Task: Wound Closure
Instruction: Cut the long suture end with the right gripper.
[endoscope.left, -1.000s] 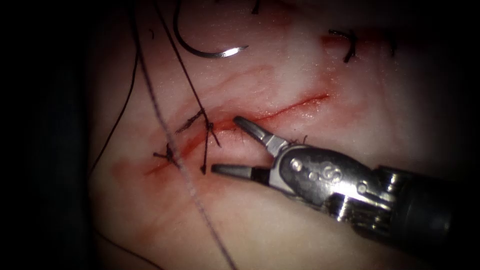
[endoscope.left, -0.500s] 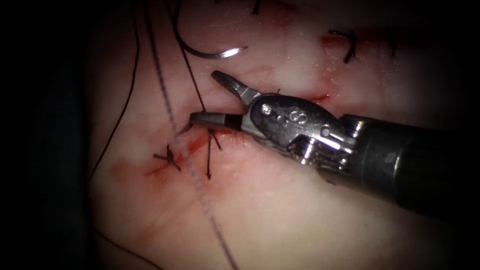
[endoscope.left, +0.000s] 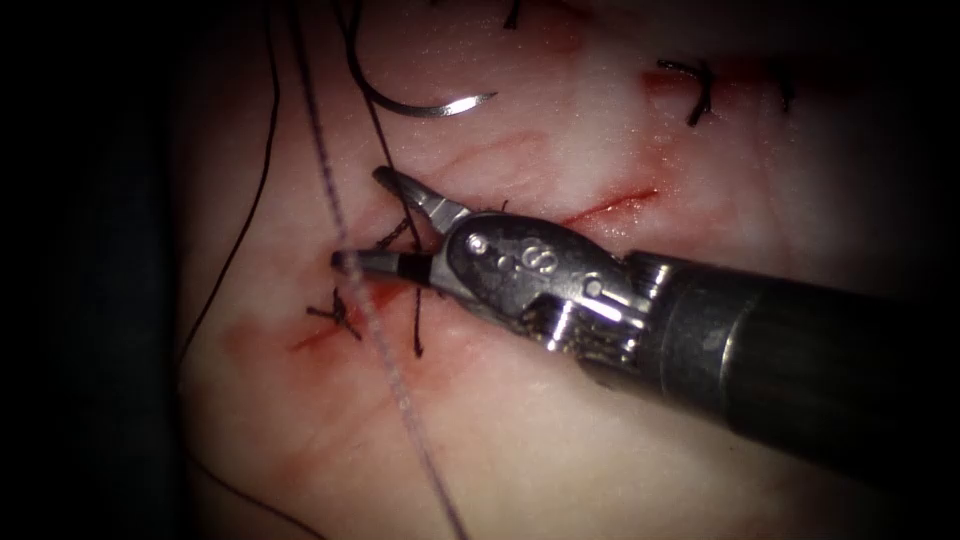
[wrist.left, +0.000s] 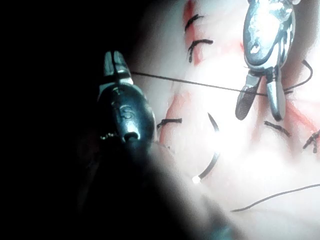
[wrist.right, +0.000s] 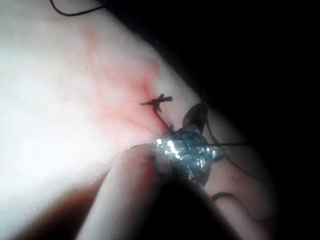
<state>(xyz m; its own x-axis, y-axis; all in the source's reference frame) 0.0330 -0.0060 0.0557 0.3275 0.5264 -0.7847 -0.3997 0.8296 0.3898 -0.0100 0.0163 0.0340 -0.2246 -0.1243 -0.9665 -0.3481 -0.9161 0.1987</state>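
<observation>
The cut (endoscope.left: 600, 208) runs slantwise across the tissue (endoscope.left: 560, 430), with dark stitches (endoscope.left: 338, 316) at its left end. My right tool (endoscope.left: 365, 220) reaches in over the cut with its jaws open. They straddle the taut thread (endoscope.left: 392, 205) rising from the knot and hold nothing. The curved needle (endoscope.left: 410, 102) lies free on the tissue on the cut's upper left side, not in it. In the left wrist view my left tool (wrist.left: 115, 61) is shut on the thread (wrist.left: 190, 83), which runs across to the right tool (wrist.left: 260, 112). The needle (wrist.left: 215, 147) lies below that thread.
A second strand of thread (endoscope.left: 345, 250) crosses the left end of the cut from top to bottom, and a thinner one (endoscope.left: 255, 190) curves further left. Older stitches (endoscope.left: 697, 92) sit at the upper right. Red fluid stains the tissue around the cut.
The right tool has moved up and to the left, from below the cut to across it. Its open jaws now lie around the thread above the knot. The needle has not moved.
</observation>
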